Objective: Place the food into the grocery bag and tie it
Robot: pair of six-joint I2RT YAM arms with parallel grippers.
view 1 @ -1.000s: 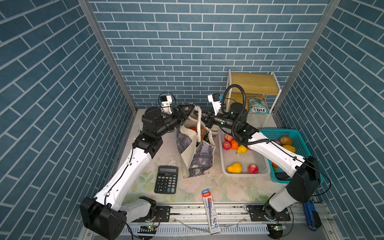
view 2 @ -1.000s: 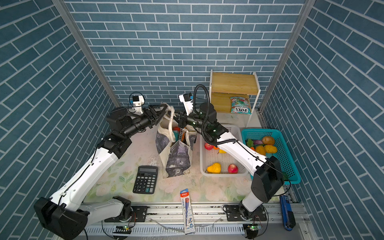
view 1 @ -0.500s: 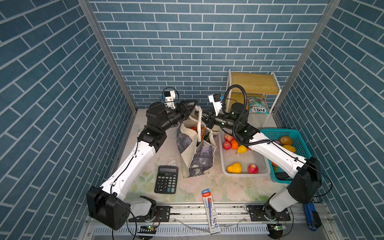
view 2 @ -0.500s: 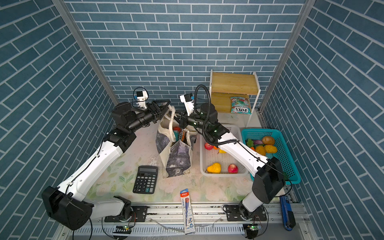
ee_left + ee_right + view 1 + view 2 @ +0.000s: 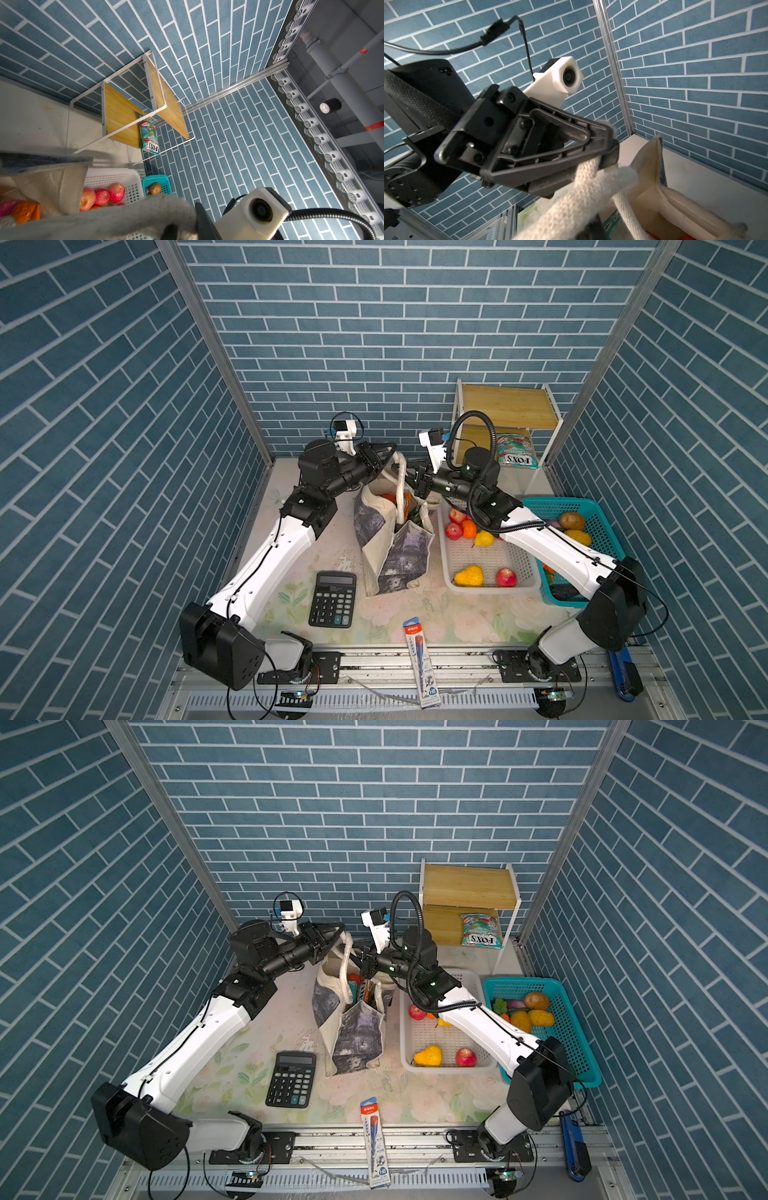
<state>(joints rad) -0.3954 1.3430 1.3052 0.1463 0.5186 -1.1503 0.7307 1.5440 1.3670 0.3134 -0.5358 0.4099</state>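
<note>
– Floral bench [image 5: 291,605]: grocery bag [image 5: 399,564] upright between calculator [image 5: 333,599] and white basket [image 5: 490,590]. Left gripper [image 5: 390,450] clamped on strap handle [image 5: 583,187]; right gripper [image 5: 412,485] closed, hold unclear.
– We'd worry: an uneven pull tips the bag, spilling food [image 5: 388,497].

A: Where's the grocery bag [image 5: 390,560]?
B: Upright on the tabletop [image 5: 457,614], mouth open, cream strap handles [image 5: 400,489] raised.
A: And the food [image 5: 27,212]?
B: Some orange pieces [image 5: 388,497] inside; a teal FOX'S packet [image 5: 515,450] sits on the shelf [image 5: 509,406].

Left to right: calculator [image 5: 333,599], grocery bag [image 5: 399,556], basket [image 5: 490,558]; food [image 5: 363,990] in bag.
</note>
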